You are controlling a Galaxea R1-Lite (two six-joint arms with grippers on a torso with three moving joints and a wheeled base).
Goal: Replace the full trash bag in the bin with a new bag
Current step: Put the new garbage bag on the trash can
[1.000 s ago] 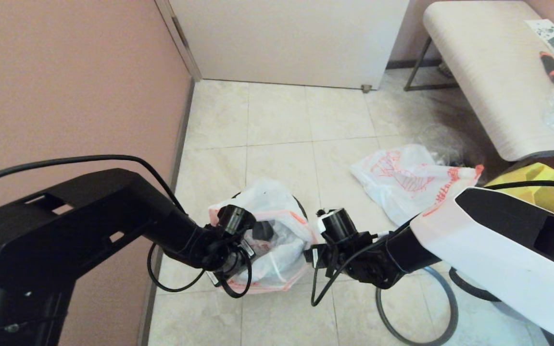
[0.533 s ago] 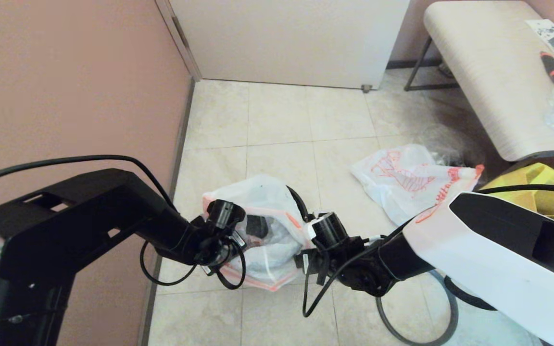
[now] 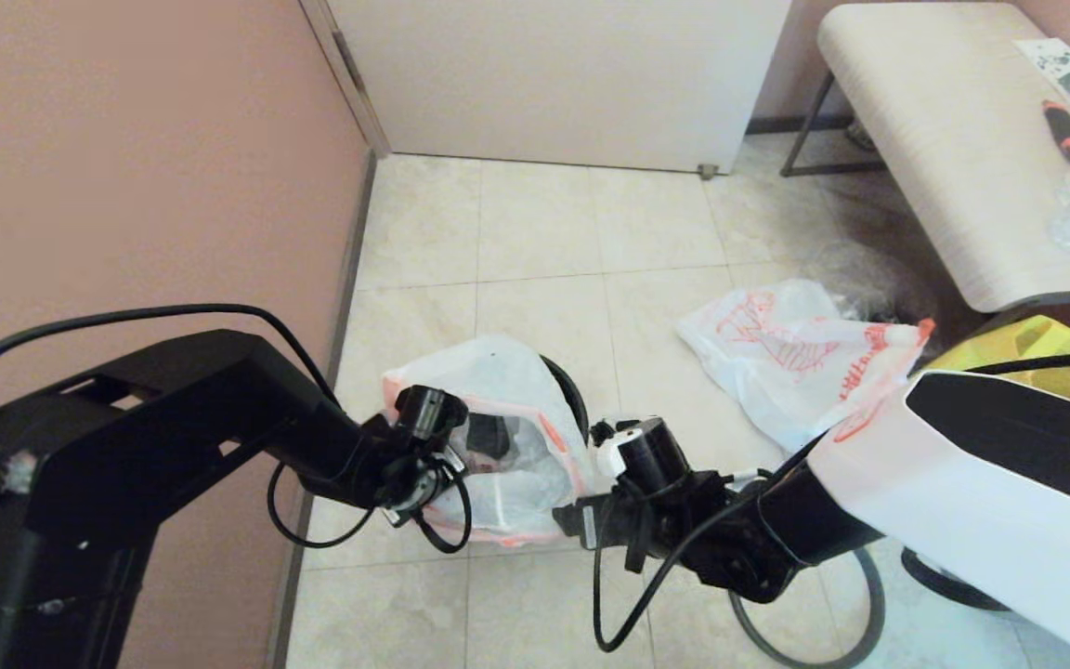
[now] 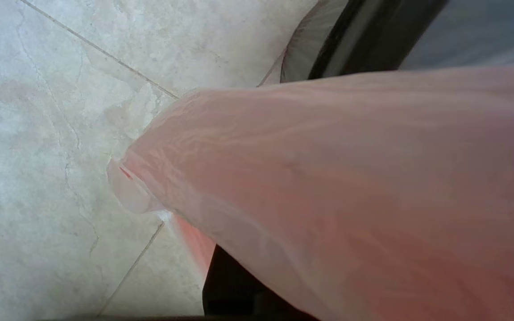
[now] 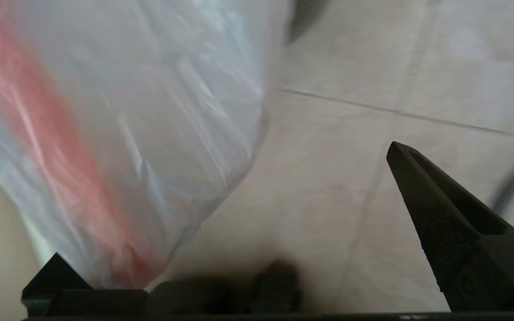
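One step looks done, two remain after this one: the hoop is off and the old bag is being taken out.

At nine o'clock of the small round black plastic bin (image 3: 575, 395), the left gripper (image 3: 489, 437) sits in the mouth of the thin white plastic full trash bag with pinkish handles (image 3: 498, 372), which is still in the bin. We cannot tell whether that claw grips the film. At the bag's five o'clock edge the right gripper (image 5: 225, 200) stands wide open, film brushing one finger, clamping nothing. At two o'clock, well apart on the tiles, lies the flat white red-printed new bag (image 3: 776, 358). At four o'clock the thin grey hoop (image 3: 880, 599) lies loose on the floor. We judge that spreading the liner and refitting the hoop remain.
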